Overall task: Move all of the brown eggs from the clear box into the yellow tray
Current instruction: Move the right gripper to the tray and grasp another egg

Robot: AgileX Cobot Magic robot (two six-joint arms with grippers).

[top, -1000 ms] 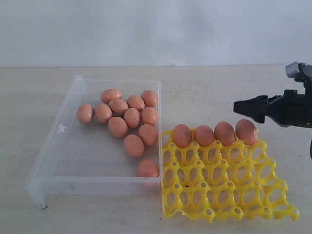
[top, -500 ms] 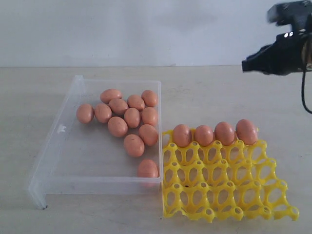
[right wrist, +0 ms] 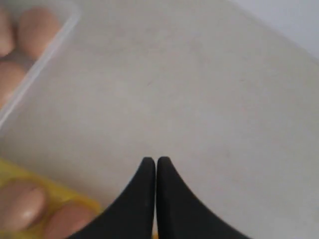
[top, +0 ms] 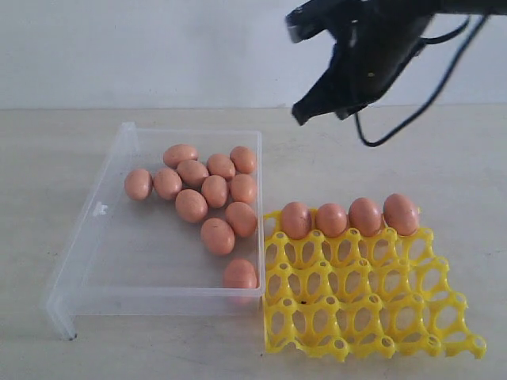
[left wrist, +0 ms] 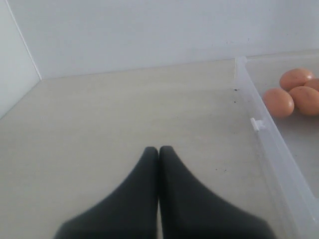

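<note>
Several brown eggs (top: 204, 195) lie clustered in the clear box (top: 95, 261) at the left, one alone (top: 240, 274) by its near right corner. The yellow tray (top: 360, 305) sits beside the box, with several eggs (top: 348, 217) filling its far row. My right gripper (top: 299, 116) hangs shut and empty high above the table, behind the tray and right of the box; its wrist view shows its tips (right wrist: 156, 160) over bare table, the box corner (right wrist: 55, 40) and tray eggs (right wrist: 22, 209) at the edges. My left gripper (left wrist: 158, 149) is shut, empty, outside the box wall (left wrist: 264, 134).
A pale wall (top: 158, 47) stands behind the beige table (top: 444, 158). A black cable (top: 396, 127) loops down from the right arm. The left gripper does not show in the exterior view.
The right arm has swung up and leftward, from the right edge near the tray's far row to high over the table behind the tray. Eggs, box and tray have not moved.
</note>
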